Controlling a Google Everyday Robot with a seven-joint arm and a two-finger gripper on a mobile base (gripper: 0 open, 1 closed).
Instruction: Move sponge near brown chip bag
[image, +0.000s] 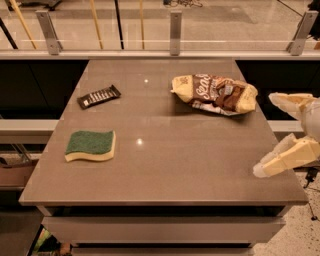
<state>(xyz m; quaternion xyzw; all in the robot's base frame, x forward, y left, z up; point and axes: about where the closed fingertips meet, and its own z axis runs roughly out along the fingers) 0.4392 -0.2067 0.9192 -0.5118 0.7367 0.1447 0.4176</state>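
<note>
Gripper (265, 133) spread wide at table (170, 170) R edge; sponge (91, 145) front-L, chip bag (215, 93) back-R, well apart.

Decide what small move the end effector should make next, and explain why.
Probably a reach to the left across the table toward the sponge. The end effector hangs open and empty at the table's right edge, while the sponge lies untouched near the front left, far from the chip bag at the back right.
</note>
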